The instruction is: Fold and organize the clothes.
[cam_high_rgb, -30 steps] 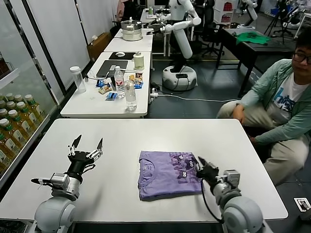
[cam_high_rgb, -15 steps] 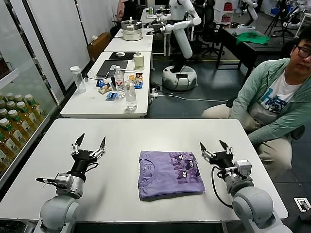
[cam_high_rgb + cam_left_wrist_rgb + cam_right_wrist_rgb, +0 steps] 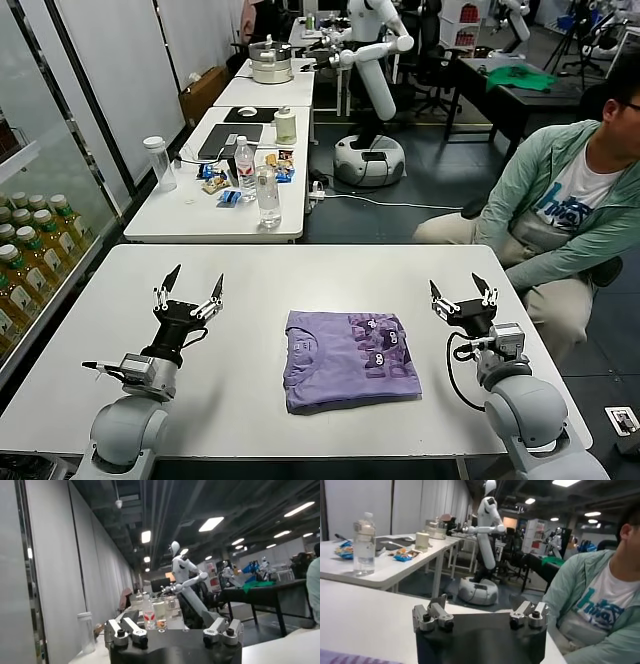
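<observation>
The lavender T-shirt [image 3: 347, 358] lies folded into a rectangle on the white table [image 3: 300, 275], its darker purple graphic facing up on its right half. A corner of it shows in the right wrist view [image 3: 350, 657]. My left gripper [image 3: 187, 288] is open and empty, raised above the table well to the left of the shirt, fingers pointing forward across the table. My right gripper [image 3: 461, 292] is open and empty, raised just right of the shirt, fingers pointing forward across the table. Neither touches the shirt.
A seated person [image 3: 570, 215] in a green jacket is close to the table's far right corner. A second table [image 3: 190, 215] behind holds bottles, a cup and snacks. A shelf of bottled drinks [image 3: 30, 250] stands at the left. A white robot [image 3: 368, 90] stands farther back.
My right gripper has let go of the shirt's right edge, lifted and moved right, opening wide. My left gripper has risen slightly. The shirt lies still.
</observation>
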You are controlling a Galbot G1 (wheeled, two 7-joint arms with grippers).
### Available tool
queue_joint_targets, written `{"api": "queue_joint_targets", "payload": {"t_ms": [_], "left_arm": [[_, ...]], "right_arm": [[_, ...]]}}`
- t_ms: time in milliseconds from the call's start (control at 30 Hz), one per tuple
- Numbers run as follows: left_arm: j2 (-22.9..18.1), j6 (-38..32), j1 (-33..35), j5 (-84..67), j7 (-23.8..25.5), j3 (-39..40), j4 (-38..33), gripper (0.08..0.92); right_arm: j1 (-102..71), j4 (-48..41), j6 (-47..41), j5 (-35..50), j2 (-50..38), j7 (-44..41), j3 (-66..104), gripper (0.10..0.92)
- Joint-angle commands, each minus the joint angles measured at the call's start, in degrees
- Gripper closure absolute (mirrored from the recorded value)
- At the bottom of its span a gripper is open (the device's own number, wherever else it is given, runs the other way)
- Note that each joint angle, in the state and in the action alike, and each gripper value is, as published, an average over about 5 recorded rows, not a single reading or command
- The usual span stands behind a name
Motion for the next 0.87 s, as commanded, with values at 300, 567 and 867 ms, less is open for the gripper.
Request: {"api": "queue_joint_targets", "payload": {"t_ms": [300, 567, 867], "left_arm": [[1.6, -3.31, 0.03, -0.28, 1.49, 0.01, 1.14, 0.177], [2.83, -3.41, 0.54, -0.48, 1.37, 0.17, 2.96, 0.177], [1.41, -3.55, 0.9, 0.91, 1.27, -0.08, 3.34, 0.177]], "right_arm": [[5.01, -7.61, 5.21, -15.94, 4.26, -7.91, 6.54, 0.203], [4.94, -5.66, 5.7, -21.97, 7.9, -10.22, 6.14, 0.203], [5.72, -9.0, 7.38, -21.94, 6.49, -8.71, 4.24, 0.203]]}}
